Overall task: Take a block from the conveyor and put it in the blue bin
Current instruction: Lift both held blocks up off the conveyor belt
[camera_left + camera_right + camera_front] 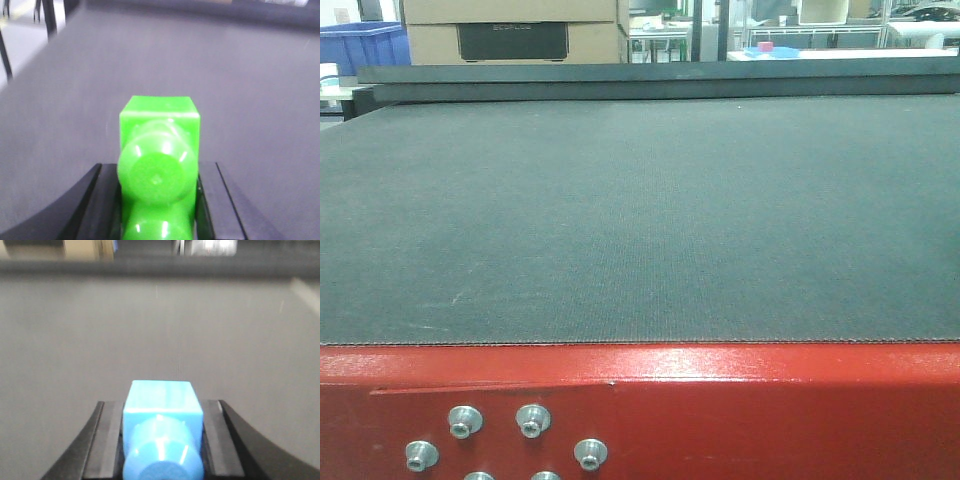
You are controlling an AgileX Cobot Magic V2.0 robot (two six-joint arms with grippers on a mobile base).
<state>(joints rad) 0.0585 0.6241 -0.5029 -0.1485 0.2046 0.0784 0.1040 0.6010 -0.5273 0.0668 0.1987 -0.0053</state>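
In the right wrist view, the bright blue block (pixel 162 400) sits between the black fingers of my right gripper (pixel 161 406), its round stud facing the camera. The gripper is shut on it, just above the conveyor (pixel 150 325). My left gripper (pixel 159 170) is shut on a bright green studded object (pixel 160 117) over the same grey belt (pixel 250 90). From the front view the conveyor (pixel 640 220) carries nothing, and neither gripper shows there. The blue bin (pixel 360 45) stands beyond the belt's far left corner.
The belt's red metal frame (pixel 740 390) with silver bolts (pixel 532 420) runs along the near edge. Cardboard boxes (pixel 510 30) stand behind the belt's far end next to the bin. Tables with clutter (pixel 800 45) fill the far right.
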